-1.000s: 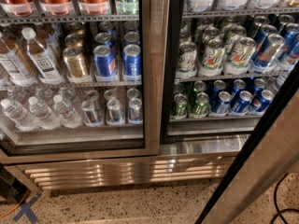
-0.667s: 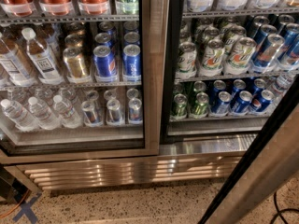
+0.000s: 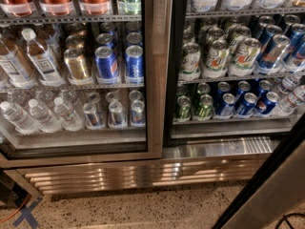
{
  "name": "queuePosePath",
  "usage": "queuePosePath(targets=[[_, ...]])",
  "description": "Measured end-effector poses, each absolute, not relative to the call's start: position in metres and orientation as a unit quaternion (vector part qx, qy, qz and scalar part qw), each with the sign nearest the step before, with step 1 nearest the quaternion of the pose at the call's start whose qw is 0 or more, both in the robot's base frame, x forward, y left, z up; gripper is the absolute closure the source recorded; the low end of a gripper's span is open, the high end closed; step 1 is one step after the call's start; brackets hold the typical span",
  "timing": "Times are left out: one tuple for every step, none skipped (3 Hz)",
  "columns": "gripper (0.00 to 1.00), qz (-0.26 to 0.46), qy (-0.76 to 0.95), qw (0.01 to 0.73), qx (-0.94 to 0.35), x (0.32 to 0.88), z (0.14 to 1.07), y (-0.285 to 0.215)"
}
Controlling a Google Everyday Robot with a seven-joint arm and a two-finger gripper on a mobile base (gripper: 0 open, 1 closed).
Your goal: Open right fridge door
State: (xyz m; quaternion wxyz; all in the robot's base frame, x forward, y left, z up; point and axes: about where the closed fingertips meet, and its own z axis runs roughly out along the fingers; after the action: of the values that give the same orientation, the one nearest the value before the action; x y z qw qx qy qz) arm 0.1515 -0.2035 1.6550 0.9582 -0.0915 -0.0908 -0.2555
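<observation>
Apparently final step: right fridge door stands wide open; gripper out of frame, grip state untellable; next: confirm full swing

The right fridge door has a brushed-steel frame, matt black edge.

My gripper is sitting outside the camera view. The right fridge door is hanging open, its steel frame slanting across the lower right corner. Left of it, 7UP cans are standing uncovered. Farther left, the left glass door is sitting shut.
</observation>
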Motion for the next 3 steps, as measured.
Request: queuePosePath(targets=[[0.00,-0.252,-0.121,0.955,-0.102,0.134,1.661,-0.183],[0.00,-0.232,-0.140,0.957,-0.108,0.128,1.667,-0.154],[0.00,-0.210,-0.142,0.961,-0.111,0.122,1.671,-0.131]])
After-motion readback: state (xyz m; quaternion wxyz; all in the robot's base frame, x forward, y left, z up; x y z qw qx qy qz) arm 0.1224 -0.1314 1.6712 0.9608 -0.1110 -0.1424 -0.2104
